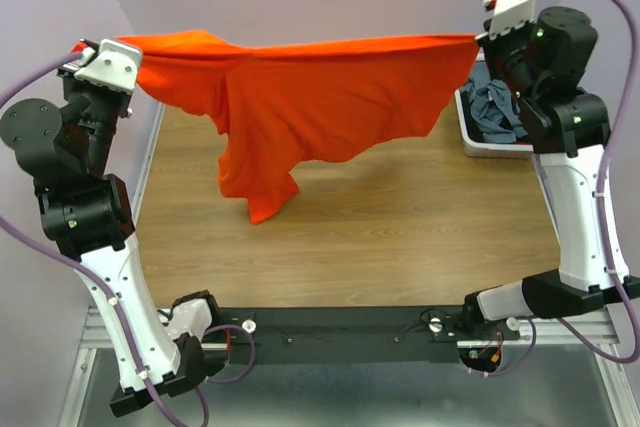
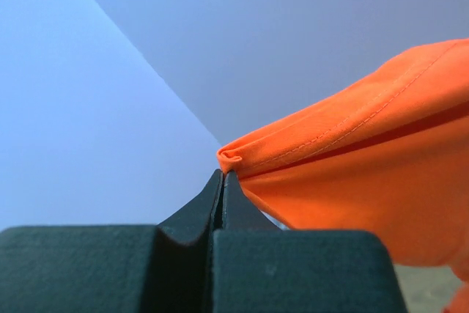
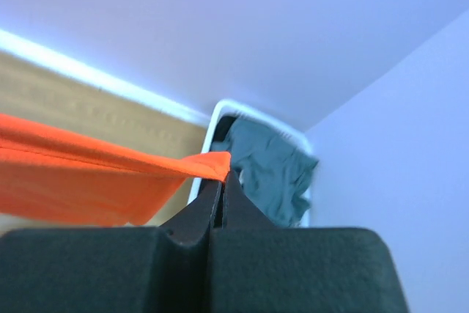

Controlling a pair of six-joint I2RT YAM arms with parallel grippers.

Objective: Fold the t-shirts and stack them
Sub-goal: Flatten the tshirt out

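Left pincer [image 2: 222, 178], right pincer [image 3: 222, 175] grip orange t-shirt [image 1: 320, 97]; basket [image 1: 478, 143]: maybe t-shirts [image 1: 492, 107]

One orange-red t-shirt [image 1: 320, 97], one left pincer [image 2: 222, 179], one right pincer [image 3: 222, 175], one basket [image 1: 488, 150], one grey-blue cloth heap [image 1: 492, 107]

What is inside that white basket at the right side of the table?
Crumpled blue-grey t-shirts lie in the basket. The right arm covers part of it, so how many shirts there are, and anything beneath them, cannot be seen.
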